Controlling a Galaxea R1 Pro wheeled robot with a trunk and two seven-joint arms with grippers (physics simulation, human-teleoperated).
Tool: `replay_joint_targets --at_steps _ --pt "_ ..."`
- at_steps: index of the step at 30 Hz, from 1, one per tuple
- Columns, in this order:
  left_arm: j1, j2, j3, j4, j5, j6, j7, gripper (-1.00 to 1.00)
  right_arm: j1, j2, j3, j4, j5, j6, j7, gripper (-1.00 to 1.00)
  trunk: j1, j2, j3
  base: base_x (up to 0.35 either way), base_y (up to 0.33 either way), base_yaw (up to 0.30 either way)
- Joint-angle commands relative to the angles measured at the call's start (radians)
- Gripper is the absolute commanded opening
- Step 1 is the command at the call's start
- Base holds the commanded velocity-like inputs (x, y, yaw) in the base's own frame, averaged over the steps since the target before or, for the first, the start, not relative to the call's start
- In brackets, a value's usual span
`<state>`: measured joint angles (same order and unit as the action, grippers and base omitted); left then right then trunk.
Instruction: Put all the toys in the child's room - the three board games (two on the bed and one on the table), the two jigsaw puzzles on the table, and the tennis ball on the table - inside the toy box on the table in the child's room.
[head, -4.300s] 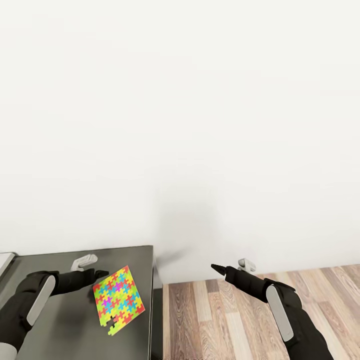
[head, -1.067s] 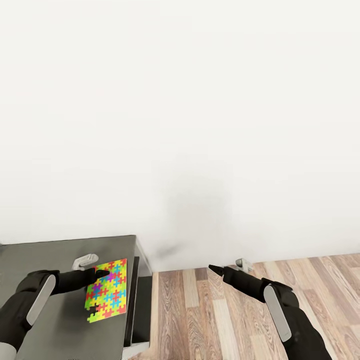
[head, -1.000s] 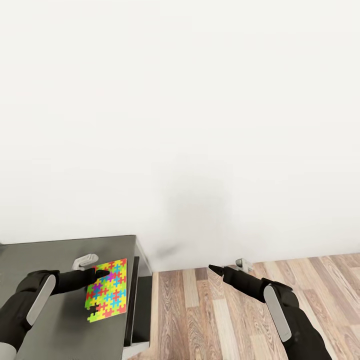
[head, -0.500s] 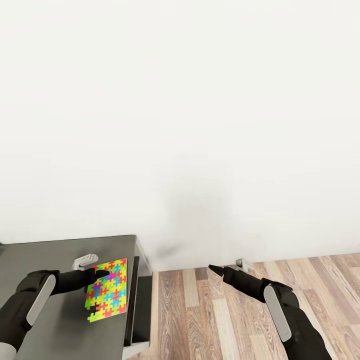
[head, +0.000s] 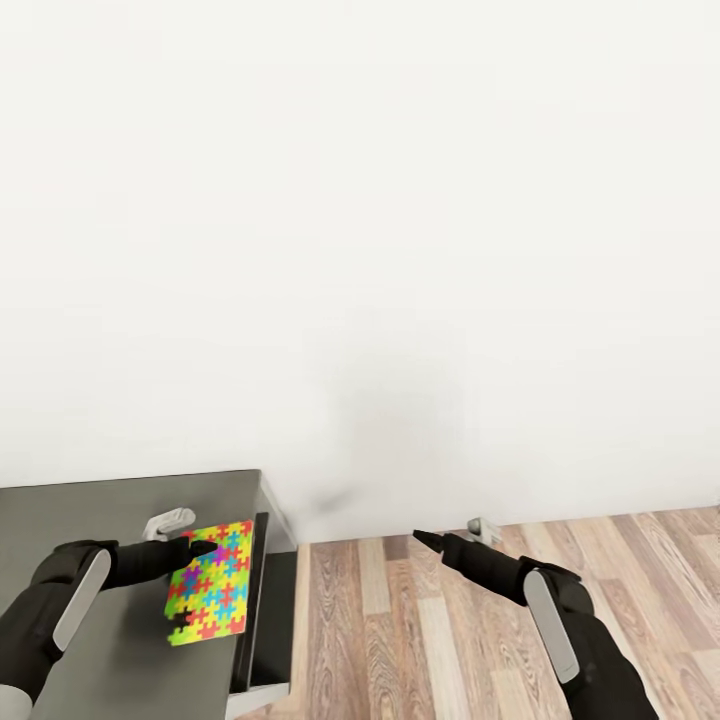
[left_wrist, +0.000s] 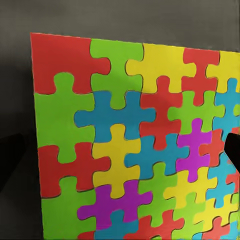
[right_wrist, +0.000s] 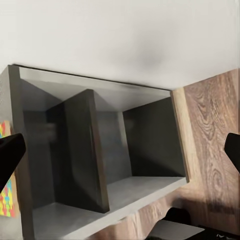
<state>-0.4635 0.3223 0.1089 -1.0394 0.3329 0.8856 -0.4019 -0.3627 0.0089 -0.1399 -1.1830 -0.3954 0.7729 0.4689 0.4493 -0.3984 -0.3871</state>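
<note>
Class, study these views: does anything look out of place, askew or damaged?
Yes. The multicoloured jigsaw puzzle hangs tilted in the left hand above the dark desk, not lying flat, and its lower corner has a notch where a piece seems missing.

Glossy-looking jigsaw puzzle (head: 209, 582), matt dark desk (head: 120, 500), wood-plank floor (head: 420, 640).

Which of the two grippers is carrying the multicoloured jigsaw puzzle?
The left gripper: it grips the jigsaw puzzle by its edge, above the dark-grey side desk. The right gripper holds nothing, out over the wood floor.
</note>
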Motion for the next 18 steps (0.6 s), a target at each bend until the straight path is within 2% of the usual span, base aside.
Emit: replay_joint_targets --at_steps 1,14,18 --pt "0.000 0.000 0.001 -0.001 0.005 0.009 -0.005 1.00 -0.001 0.002 -0.003 0.000 -0.001 0.007 0.003 1.00 0.001 -0.002 -0.002 0.000 -0.207 0.000" --pt "0.002 0.001 0.003 -0.001 0.005 0.009 -0.006 1.00 -0.002 0.008 0.040 -0.014 -0.006 0.026 -0.010 1.00 0.001 -0.002 -0.002 0.000 -0.034 0.000" --pt "0.003 0.001 0.003 -0.001 0.004 0.009 -0.006 1.00 -0.002 0.025 0.043 -0.015 -0.003 0.029 -0.012 1.00 0.001 -0.002 -0.002 0.000 -0.001 0.000"
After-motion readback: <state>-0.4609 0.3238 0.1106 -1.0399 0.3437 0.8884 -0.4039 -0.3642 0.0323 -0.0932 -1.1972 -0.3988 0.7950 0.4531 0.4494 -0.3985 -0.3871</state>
